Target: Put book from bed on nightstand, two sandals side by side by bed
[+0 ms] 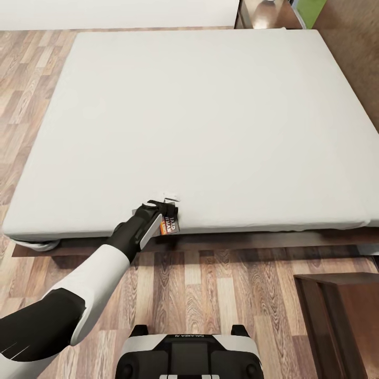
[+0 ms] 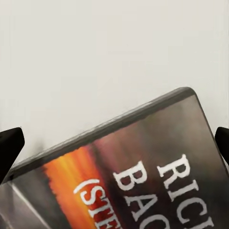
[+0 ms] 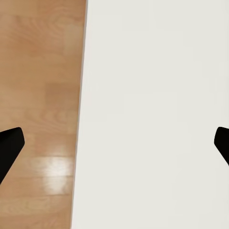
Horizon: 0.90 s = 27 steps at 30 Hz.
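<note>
The book [image 1: 170, 224], dark grey with an orange band and white lettering, sits at the near edge of the bed [image 1: 210, 116] and juts out over the mattress side. My left gripper [image 1: 164, 208] is right at it. In the left wrist view the cover of the book [image 2: 143, 171] lies close up between the two black fingertips [image 2: 10, 145], which stand spread wide apart, so the gripper is open. I cannot tell whether they touch the book's edges. My right gripper [image 3: 114, 143] is open and holds nothing. The sandals are out of view.
A dark-brown nightstand [image 1: 337, 316] stands on the plank floor at the near right. A glossy-topped one [image 1: 263, 13] stands by the bed's far corner, beside something green [image 1: 309, 10]. Open floor [image 1: 221, 284] lies between my base [image 1: 189, 355] and the bed frame.
</note>
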{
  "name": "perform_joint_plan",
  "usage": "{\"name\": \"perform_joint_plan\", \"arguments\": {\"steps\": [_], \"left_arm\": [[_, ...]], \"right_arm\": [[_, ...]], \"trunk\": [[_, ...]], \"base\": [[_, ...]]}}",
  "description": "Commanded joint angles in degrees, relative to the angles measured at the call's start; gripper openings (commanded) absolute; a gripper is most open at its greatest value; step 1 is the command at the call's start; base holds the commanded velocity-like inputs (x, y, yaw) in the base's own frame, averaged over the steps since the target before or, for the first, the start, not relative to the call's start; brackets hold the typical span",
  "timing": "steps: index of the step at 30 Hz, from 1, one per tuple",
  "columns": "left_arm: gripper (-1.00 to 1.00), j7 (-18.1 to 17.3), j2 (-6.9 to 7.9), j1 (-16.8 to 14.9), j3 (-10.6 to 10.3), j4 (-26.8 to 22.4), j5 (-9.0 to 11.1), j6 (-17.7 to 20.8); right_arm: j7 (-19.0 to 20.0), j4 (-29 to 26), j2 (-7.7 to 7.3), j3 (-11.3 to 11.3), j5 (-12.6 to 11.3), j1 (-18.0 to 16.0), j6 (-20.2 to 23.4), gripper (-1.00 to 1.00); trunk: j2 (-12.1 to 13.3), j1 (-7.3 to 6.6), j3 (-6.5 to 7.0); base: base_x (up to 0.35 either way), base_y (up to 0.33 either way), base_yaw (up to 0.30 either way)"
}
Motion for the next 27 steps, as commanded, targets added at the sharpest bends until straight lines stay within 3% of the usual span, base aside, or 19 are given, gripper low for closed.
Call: {"name": "perform_joint_plan", "arguments": {"steps": [1, 27], "left_arm": [[1.00, 0.48, 0.04, -0.02, -0.24, -0.07, 0.61, 0.22], [1.00, 0.49, -0.17, -0.07, -1.58, -0.07, 0.59, -1.67]], "right_arm": [[-0.12, -0.06, 0.02, 0.38, 0.00, 0.02, 0.31, 1.00], [-0.12, -0.06, 0.32, 0.41, 0.03, 0.02, 0.31, 1.00]], "trunk": [[-0.02, 0.01, -0.02], [-0.02, 0.01, -0.02]], "base": [[-0.013, 0.007, 0.000], [-0.002, 0.001, 0.000]]}}
